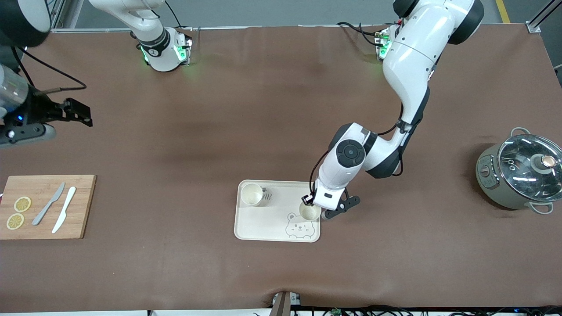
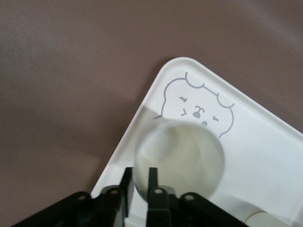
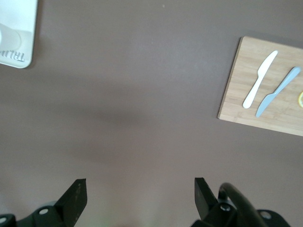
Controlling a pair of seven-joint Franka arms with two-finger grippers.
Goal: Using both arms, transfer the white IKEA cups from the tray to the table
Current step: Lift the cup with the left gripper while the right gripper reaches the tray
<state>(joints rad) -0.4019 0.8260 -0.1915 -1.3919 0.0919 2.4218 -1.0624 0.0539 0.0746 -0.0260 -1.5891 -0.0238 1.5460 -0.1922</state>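
Your left gripper is down on the tray, fingers pinching the rim of the white cup beside the bear face. The second cup stands at the tray's corner toward the right arm's end, farther from the front camera. Step in hand, as I read it: first pickup, grasp just made. Next, you'd lift straight up, then carry it over bare table. Your right gripper waits spread wide over the table, clear of the cutting board.

Cutting board bears two knives, apparently lemon slices; pot.
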